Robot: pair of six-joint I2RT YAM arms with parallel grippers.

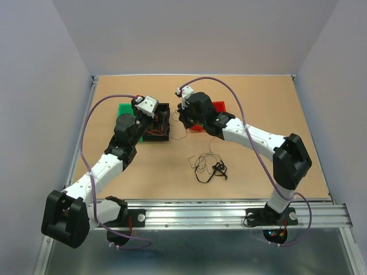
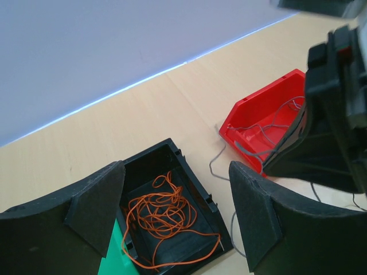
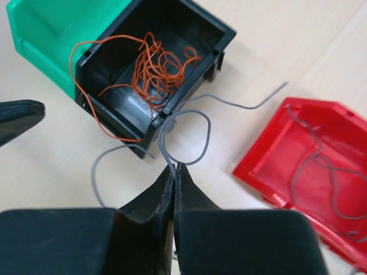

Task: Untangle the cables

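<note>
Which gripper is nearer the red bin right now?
Right. The right gripper, shut on a grey cable, sits between the bins, just off the red bin; the left gripper hangs open over the black bin, farther away.

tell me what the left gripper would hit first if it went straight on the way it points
Likely the back wall: the open left gripper points almost level, well above the bins. Depth is hard to judge.

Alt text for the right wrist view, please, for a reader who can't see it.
The right gripper is shut on a thin grey wire that loops between two bins. A black plastic bin at upper left holds tangled orange wire; a red plastic bin at right holds more grey wire.
</note>
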